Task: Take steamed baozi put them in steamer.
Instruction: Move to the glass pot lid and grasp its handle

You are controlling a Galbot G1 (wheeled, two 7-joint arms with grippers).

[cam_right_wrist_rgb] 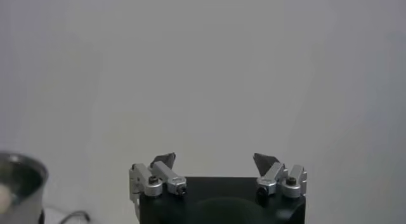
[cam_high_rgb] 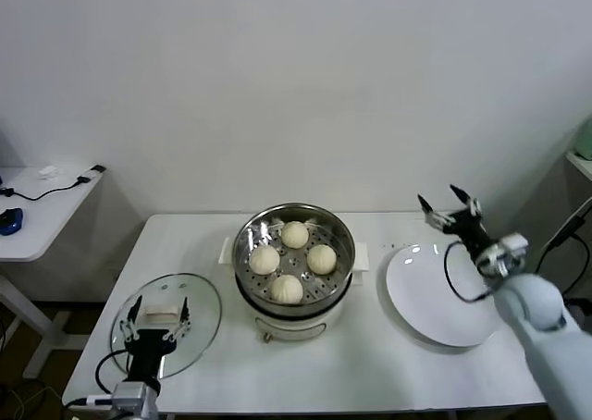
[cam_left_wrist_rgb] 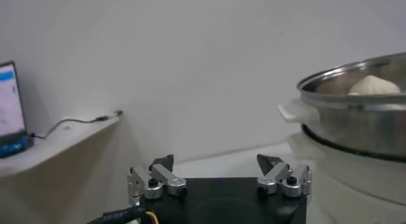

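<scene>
All four buns [cam_high_rgb: 293, 260] sit on the perforated tray inside the steamer [cam_high_rgb: 248, 272], which stands at the middle of the tabletop [cam_high_rgb: 370, 364]. One bun is toward the wall, two are side by side in the middle, and one is nearest the robot. The white plate [cam_high_rgb: 435, 300] to the robot's right lies bare, so by the look of things the loading is done.

The right tool [cam_high_rgb: 448, 205] hangs in the air above the far edge of the plate, its fingers spread apart and holding nothing. The left tool [cam_high_rgb: 157, 311] is held well above the glass lid [cam_high_rgb: 199, 332] at the robot's left, fingers also apart and empty, well clear of the lid's white handle [cam_high_rgb: 163, 316].

The risks from here are small but real. If the right arm swings back toward the middle while low, it could clip the steamer's rim or side handle and shove the pot, rolling the buns together. If the left tool comes down carelessly, it could drag the lid across the tabletop or tip it off the near edge, since the lid already lies close to that edge. The cable [cam_high_rgb: 453, 277] looping by the right wrist could also snag the plate's rim.
</scene>
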